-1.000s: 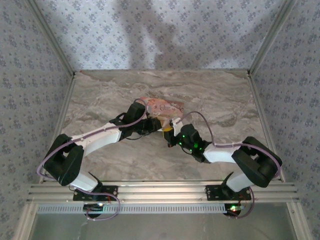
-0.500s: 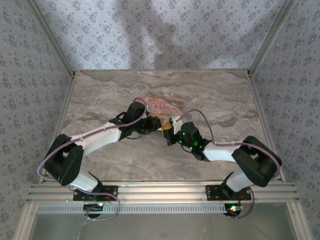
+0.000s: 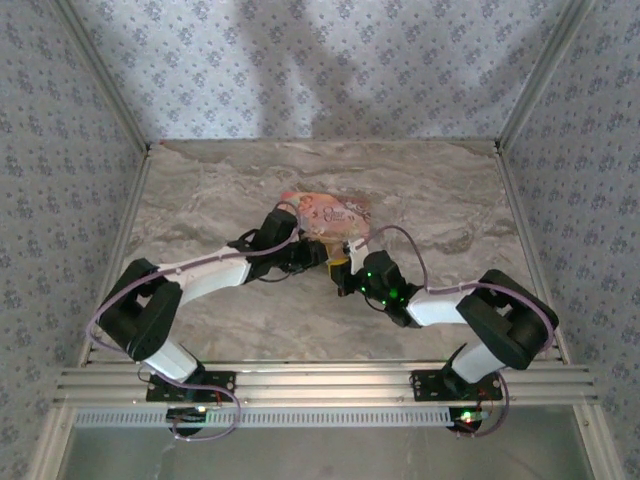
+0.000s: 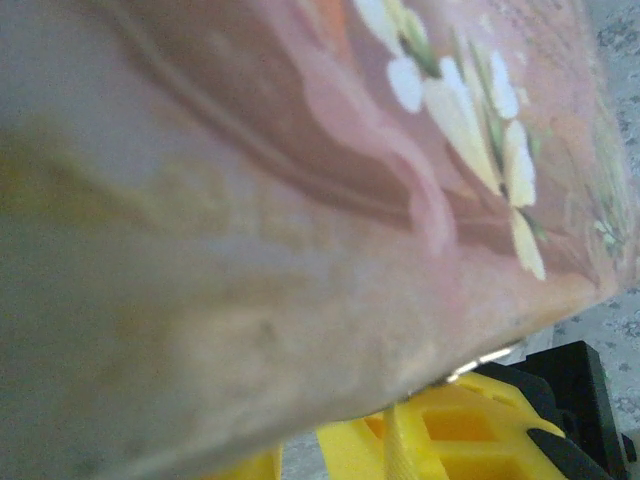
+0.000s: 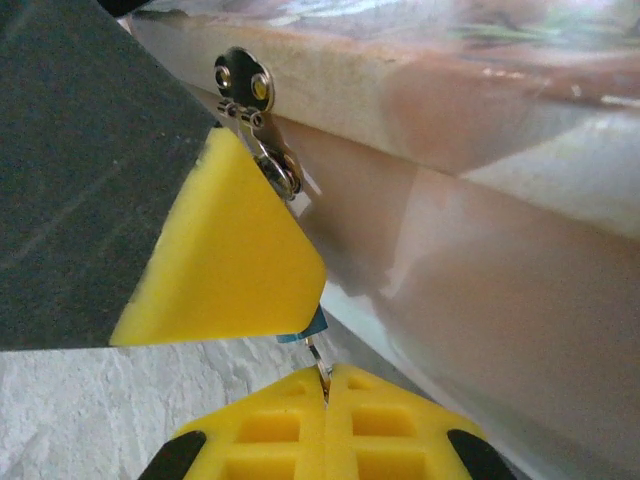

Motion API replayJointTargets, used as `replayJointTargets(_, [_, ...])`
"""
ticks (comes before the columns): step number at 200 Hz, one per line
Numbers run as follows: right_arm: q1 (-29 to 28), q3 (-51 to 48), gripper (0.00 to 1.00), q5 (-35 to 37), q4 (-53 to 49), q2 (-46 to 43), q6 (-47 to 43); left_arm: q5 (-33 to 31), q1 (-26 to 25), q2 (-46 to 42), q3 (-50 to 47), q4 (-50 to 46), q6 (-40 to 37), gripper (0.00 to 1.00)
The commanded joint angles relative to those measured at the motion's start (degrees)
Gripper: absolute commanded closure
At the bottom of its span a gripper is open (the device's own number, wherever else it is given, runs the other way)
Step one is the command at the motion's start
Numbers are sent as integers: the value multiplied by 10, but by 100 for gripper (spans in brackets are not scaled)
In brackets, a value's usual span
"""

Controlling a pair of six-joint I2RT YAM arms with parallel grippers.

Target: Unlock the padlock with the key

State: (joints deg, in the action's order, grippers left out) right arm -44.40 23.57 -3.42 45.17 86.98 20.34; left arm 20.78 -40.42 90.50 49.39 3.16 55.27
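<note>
Right now my two arms meet at the middle of the marble table (image 3: 220, 190), both wrists drawn in against the near side of the pink pictured box (image 3: 335, 210). My right gripper (image 5: 326, 388) is clenched, its yellow fingertips pressed flat together with a thin metal sliver standing up out of the seam; I take that sliver for the key (image 5: 319, 362), though very little of it shows. Directly above it, touching its tip, sits a small patch of blue, the padlock (image 5: 312, 330), mostly hidden behind a yellow finger pad (image 5: 230, 265) of my left gripper (image 3: 320, 257). That pad lies against the padlock and just beside the box wall. Whether my left hand is actually grasping the padlock or only resting on it, I cannot tell. A small metal clasp (image 5: 246, 84) hangs from the box edge just above that pad. From my left wrist, the box's flowered face is very close and blurred.
</note>
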Motion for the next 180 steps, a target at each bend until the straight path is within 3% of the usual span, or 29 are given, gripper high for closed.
replayJointTargets(1, [-2,-10,100,29,60,14,24,44,-12,25,-13,14,13,72])
replayJointTargets(56, [-13,-19,100,42,84,58,71,45,-17,62,-24,53,26,70])
replayJointTargets(87, [-16,-24,100,48,84,65,87,36,-17,60,-31,62,30,57])
replayJointTargets(136, [-16,-30,100,52,80,68,99,23,-11,31,-36,42,26,48])
replayJointTargets(180, [-17,-26,100,43,77,67,108,1,10,-32,-85,70,56,31])
